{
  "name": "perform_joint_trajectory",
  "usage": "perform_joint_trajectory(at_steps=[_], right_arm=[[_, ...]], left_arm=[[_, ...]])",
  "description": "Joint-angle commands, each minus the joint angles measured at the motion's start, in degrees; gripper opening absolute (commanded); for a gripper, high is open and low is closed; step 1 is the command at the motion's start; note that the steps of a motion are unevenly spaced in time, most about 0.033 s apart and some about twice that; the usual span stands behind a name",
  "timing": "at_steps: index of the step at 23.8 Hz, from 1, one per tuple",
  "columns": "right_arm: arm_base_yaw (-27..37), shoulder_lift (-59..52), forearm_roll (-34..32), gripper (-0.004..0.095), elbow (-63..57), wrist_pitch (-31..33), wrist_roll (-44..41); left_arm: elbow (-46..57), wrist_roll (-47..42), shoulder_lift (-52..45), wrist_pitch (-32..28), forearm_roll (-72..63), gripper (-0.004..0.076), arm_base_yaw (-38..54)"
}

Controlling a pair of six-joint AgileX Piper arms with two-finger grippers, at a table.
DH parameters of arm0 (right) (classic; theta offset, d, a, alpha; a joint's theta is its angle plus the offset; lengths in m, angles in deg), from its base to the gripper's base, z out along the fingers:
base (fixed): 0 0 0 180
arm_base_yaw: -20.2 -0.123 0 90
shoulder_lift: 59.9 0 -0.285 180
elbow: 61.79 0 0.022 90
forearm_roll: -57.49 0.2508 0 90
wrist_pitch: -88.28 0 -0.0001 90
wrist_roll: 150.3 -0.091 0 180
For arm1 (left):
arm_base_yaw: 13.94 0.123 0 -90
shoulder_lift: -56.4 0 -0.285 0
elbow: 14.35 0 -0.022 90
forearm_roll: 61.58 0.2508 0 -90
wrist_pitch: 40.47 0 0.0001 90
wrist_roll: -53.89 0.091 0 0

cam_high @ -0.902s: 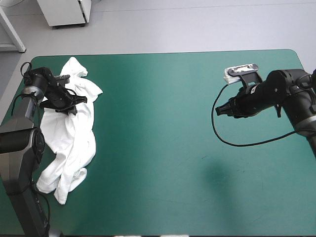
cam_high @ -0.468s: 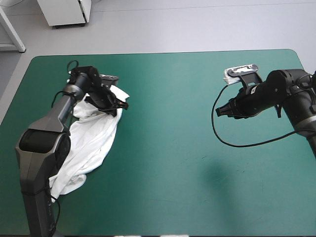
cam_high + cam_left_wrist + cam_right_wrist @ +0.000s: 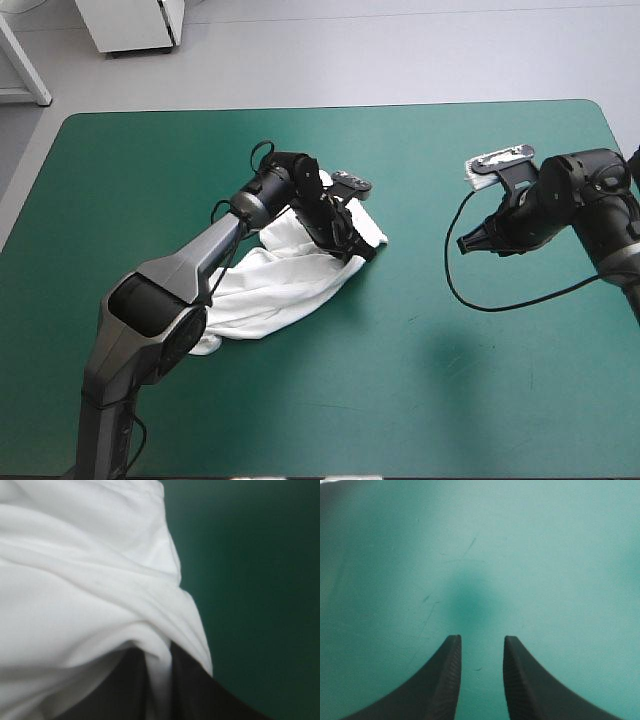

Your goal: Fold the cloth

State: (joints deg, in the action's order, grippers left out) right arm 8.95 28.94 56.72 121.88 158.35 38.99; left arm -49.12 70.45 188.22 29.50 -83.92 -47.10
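Diagonally the T-shirt (image 3: pixel 275 290) stretches near-left from the pinching left end effector (image 3: pixel 360 248); right end effector (image 3: pixel 466 243) spread.

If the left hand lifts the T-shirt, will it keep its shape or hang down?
Probably floppy: the T-shirt lies in soft folds, trailing from the left hand. Likely light, as it drapes loosely over the fingers. It may slide easily on the teal-green cover.

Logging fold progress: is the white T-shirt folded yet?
Not folded: the white short-sleeved T-shirt lies crumpled and stretched out, one end pinched in the left tool.
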Motion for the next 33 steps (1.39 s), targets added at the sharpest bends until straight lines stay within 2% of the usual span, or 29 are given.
perform_joint_trajectory(at_steps=[1,9,11,12,13,14,15,16,18,22,24,33], right_arm=[[0.2,-3.5,-2.2,0.0273,-1.6,-1.5,-0.2],[0.2,-8.7,-4.3,0.0195,-9.0,-2.3,-1.3],[0.2,-9.7,-4.8,0.0182,-9.9,-2.5,-1.9],[0.2,-10.5,-4.8,0.0183,-10.3,-2.5,-2.1],[0.2,-10.9,-4.8,0.0183,-10.5,-2.5,-2.3],[0.2,-11.3,-4.4,0.0183,-10.6,-2.7,-2.7],[0.2,-11.4,-4.4,0.0183,-10.6,-2.8,-2.7],[0.2,-11.4,-4.3,0.0183,-10.9,-3.1,-2.7],[0.2,-11.4,-3.5,0.0183,-11.0,-3.8,-2.7],[0.2,-11.3,-3.2,0.0183,-11.0,-4.8,-2.7],[0.2,-10.8,-0.8,0.0183,-11.0,-5.6,-1.4],[-4.6,-6.5,0.2,0.0183,-11.0,-6.1,-0.2]], left_arm=[[-2.1,1.9,-3.9,3.8,-6.5,-0.0009,-3.3],[-2.1,3.4,-3.9,3.8,-8.5,-0.0008,-8.4],[-2.1,3.4,-3.9,3.8,-6.9,0.0024,-8.4],[-2.1,3.2,-3.9,3.7,-2.7,0.0117,-7.9],[-2.1,2.7,-3.9,3.6,-1.5,0.0171,-7.7],[-2.1,1.6,-3.9,3.1,-0.7,0.0338,-6.3],[-2.1,1.3,-3.9,3.1,-0.8,0.0427,-5.4],[-2.1,0.3,-3.9,3.3,-0.9,0.0569,-3.9],[-2.1,-0.2,-5.0,3.8,-0.7,0.0654,-2.0],[-2.1,-2.2,-12.0,3.9,7.6,0.0654,2.4],[-0.7,-3.1,-15.7,3.9,8.6,0.0654,5.1],[25.3,-4.5,-28.6,3.9,14.6,0.0654,12.5]])
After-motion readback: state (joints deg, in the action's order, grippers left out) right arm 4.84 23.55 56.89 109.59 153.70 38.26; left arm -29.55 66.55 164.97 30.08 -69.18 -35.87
